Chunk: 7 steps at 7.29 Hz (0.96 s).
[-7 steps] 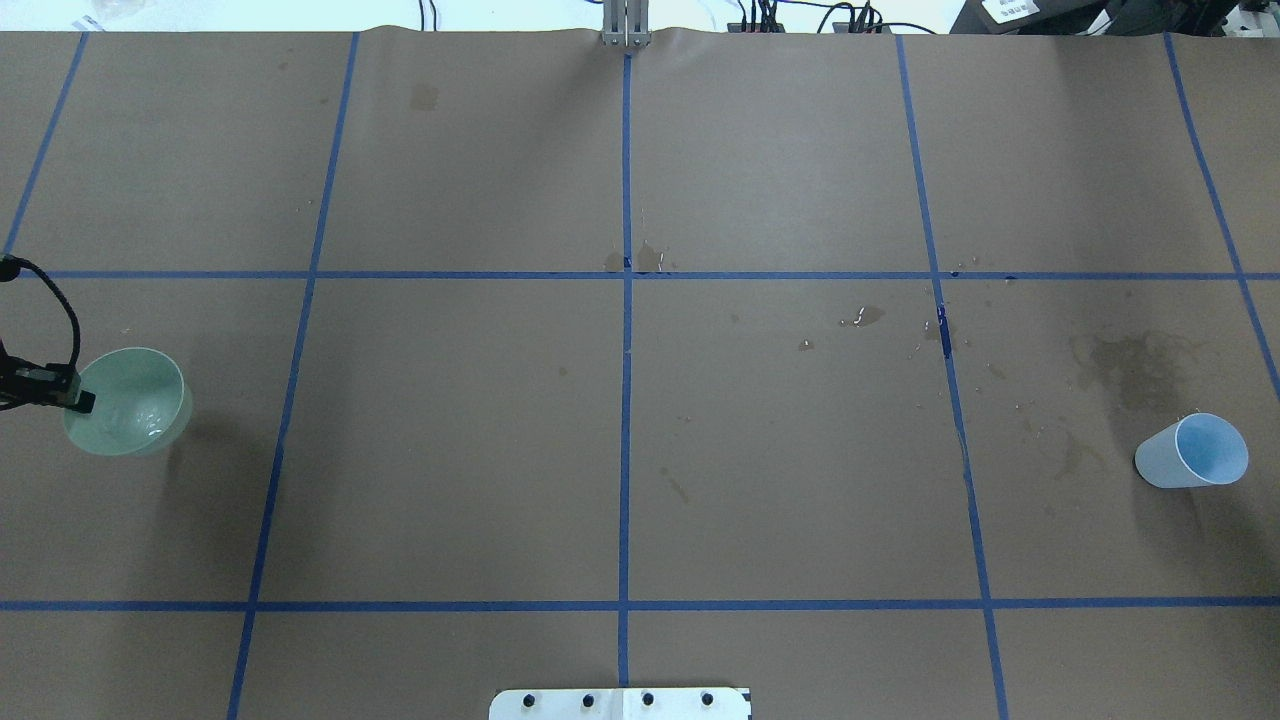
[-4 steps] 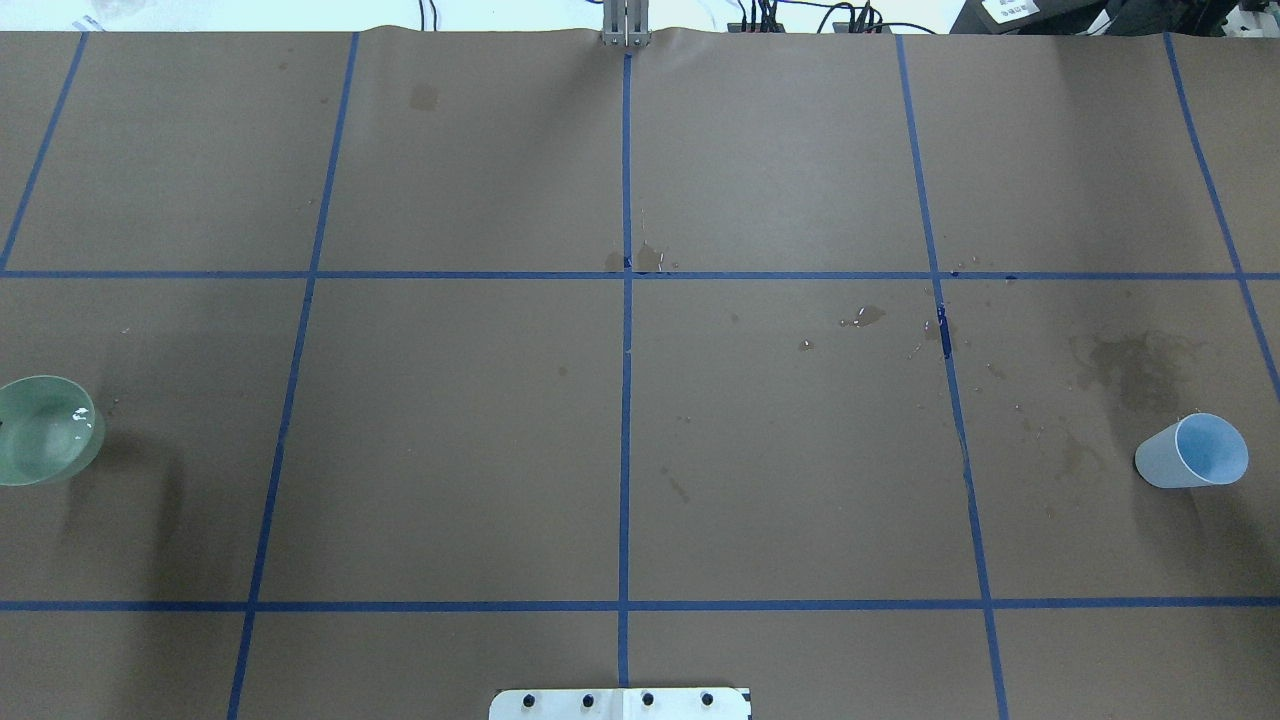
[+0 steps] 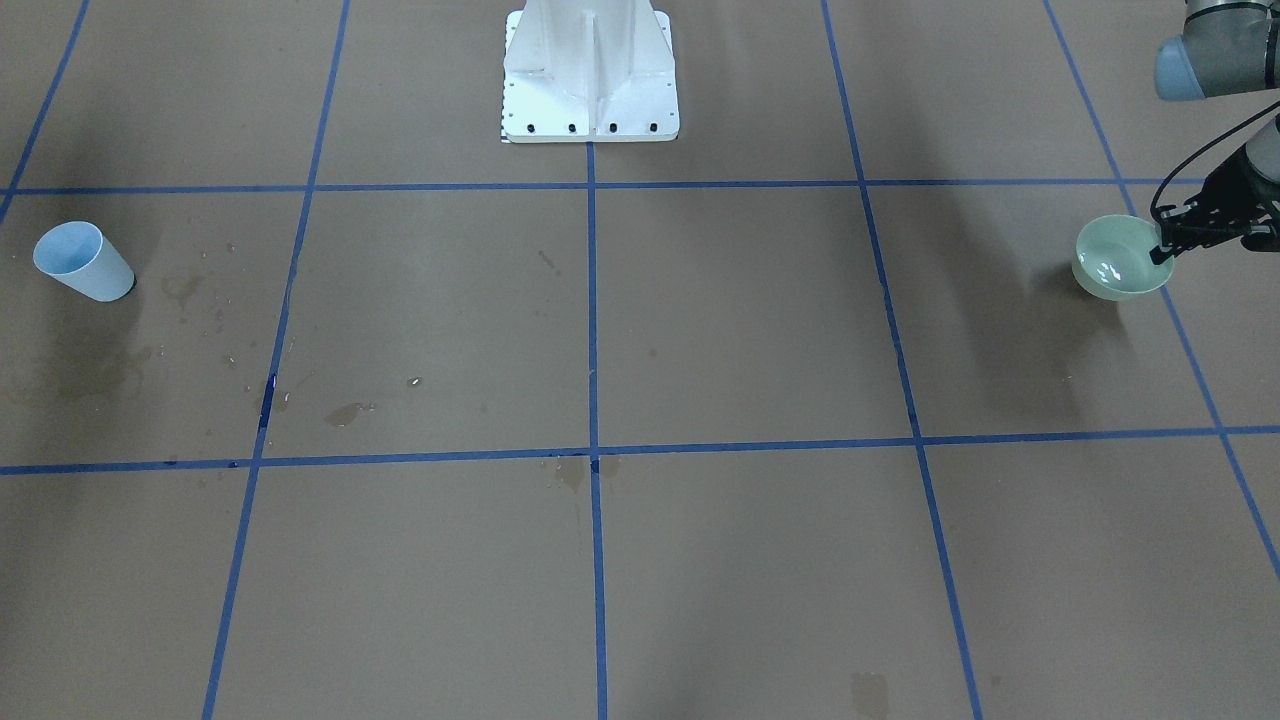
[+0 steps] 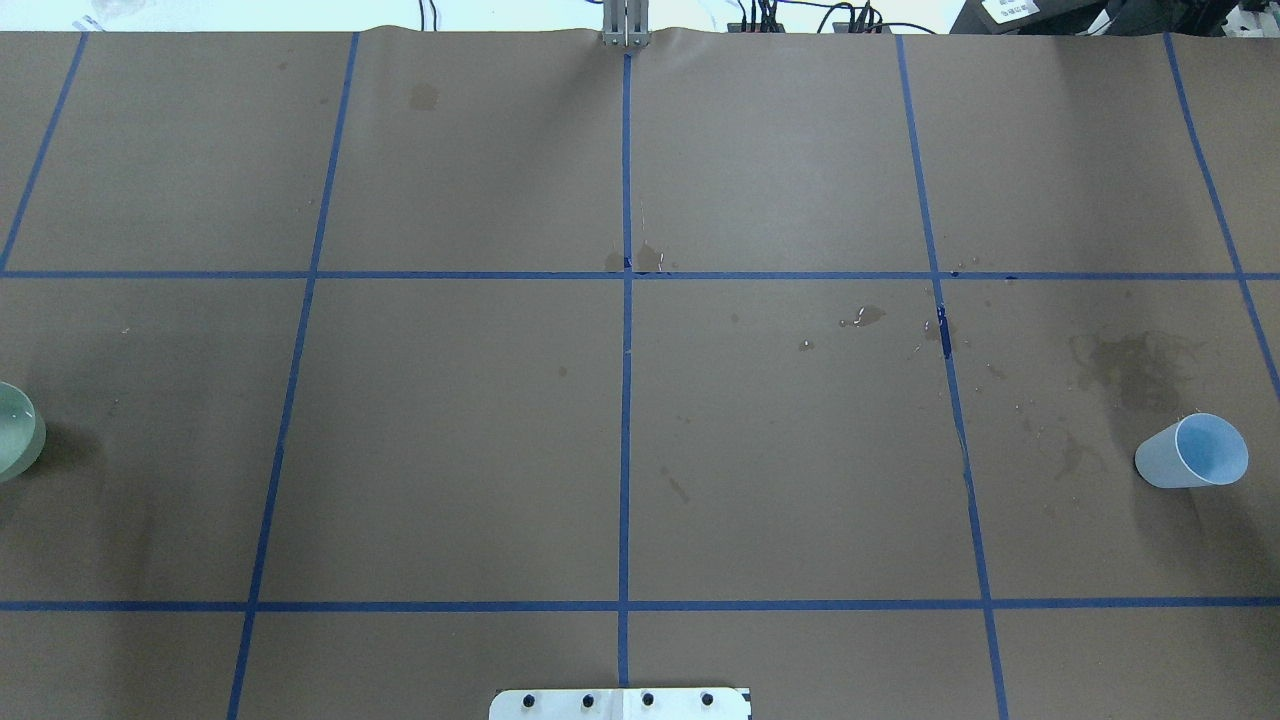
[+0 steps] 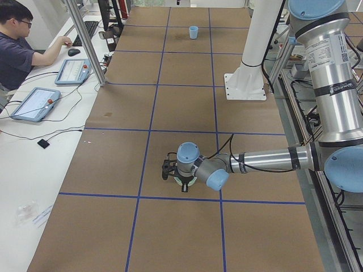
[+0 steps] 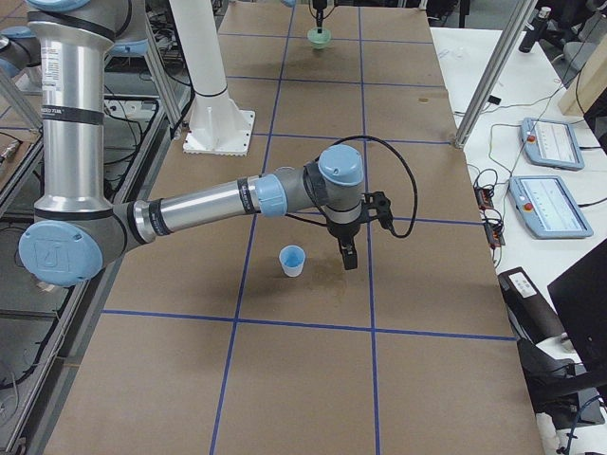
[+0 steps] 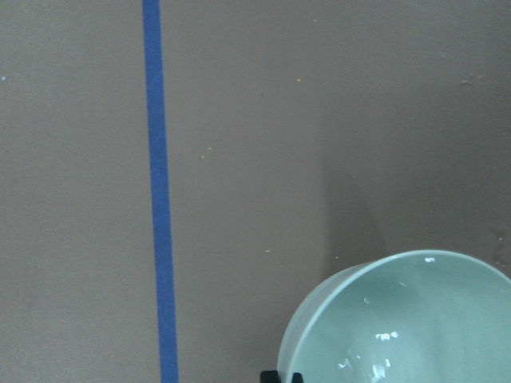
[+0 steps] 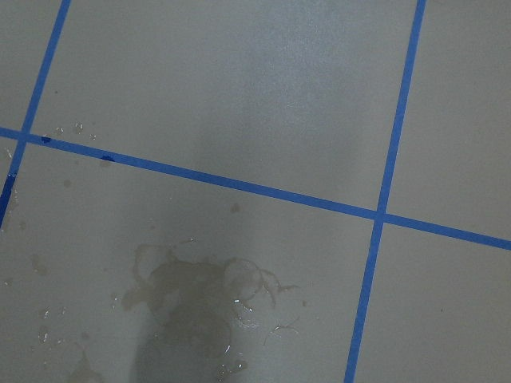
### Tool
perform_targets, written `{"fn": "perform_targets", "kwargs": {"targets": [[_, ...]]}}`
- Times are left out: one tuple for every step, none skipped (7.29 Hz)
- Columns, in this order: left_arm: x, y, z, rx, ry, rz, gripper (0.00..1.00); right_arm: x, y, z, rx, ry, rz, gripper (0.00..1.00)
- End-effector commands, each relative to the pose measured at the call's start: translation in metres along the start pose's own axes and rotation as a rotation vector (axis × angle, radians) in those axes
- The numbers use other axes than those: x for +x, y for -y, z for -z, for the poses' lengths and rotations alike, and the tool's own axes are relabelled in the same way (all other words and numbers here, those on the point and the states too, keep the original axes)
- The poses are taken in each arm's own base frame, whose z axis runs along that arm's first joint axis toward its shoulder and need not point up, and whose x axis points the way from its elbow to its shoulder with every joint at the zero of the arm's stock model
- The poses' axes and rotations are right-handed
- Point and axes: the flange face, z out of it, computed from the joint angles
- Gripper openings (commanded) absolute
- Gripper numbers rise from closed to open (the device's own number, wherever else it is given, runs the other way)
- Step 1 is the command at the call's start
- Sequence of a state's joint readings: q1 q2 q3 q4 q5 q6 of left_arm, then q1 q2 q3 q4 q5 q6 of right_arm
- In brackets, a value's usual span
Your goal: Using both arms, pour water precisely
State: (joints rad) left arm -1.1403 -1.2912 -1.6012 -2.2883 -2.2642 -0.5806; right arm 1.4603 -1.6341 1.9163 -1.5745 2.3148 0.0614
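Note:
A pale green bowl [image 3: 1115, 262] is held by its rim in my left gripper [image 3: 1160, 252], which is shut on it at the table's left end. Water [image 7: 375, 355] glints as a shallow pool inside the bowl [image 7: 415, 315]. In the overhead view only a sliver of the bowl [image 4: 14, 430] shows at the left edge. A light blue cup [image 4: 1195, 452] stands alone at the right end. In the exterior right view my right gripper [image 6: 348, 256] hangs just beside the cup [image 6: 293, 260], apart from it; I cannot tell whether it is open or shut.
The table is brown paper crossed by blue tape lines [image 4: 625, 400]. Wet stains [image 8: 200, 295] and droplets [image 4: 865, 316] lie near the cup. The white pedestal [image 3: 590, 70] stands at the robot's side. A person sits at a side table [image 5: 22, 54] with tablets.
The bowl has travelled further left in the overhead view, almost out of it, and the left gripper has left that view. The blue cup has not moved.

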Motion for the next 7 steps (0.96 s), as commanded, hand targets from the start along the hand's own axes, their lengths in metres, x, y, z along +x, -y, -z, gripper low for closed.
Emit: {"fn": "perform_targets", "kwargs": {"targets": [[-0.0067, -0.0004, -0.0057, -0.009, 0.008, 0.010, 0.07, 0.0001, 0.0008, -0.0012, -0.002, 0.000, 0.000, 0.99], [-0.0072, 0.0000, -0.0065, -0.010, 0.009, 0.017, 0.07, 0.0002, 0.0014, -0.0014, -0.002, 0.000, 0.000, 0.99], [-0.0079, 0.0000, -0.0081, -0.012, 0.009, 0.014, 0.20, 0.0002, 0.0014, -0.0003, 0.000, 0.000, 0.000, 0.99], [-0.0099, -0.0006, -0.0094, -0.013, 0.014, 0.012, 0.46, 0.0002, 0.0007, -0.0003, -0.001, 0.000, -0.001, 0.99], [-0.0116, -0.0013, -0.0095, -0.012, 0.016, 0.014, 0.98, 0.0004, 0.0014, -0.0014, -0.002, -0.001, 0.000, 0.99], [-0.0093, -0.0010, -0.0073, -0.002, 0.009, 0.005, 1.00, -0.0007, 0.0022, -0.0004, 0.001, 0.000, 0.002, 0.99], [-0.0048, 0.0028, 0.0004, 0.014, -0.003, 0.000, 1.00, -0.0007, 0.0022, -0.0004, 0.001, 0.000, 0.003, 0.99]]}}
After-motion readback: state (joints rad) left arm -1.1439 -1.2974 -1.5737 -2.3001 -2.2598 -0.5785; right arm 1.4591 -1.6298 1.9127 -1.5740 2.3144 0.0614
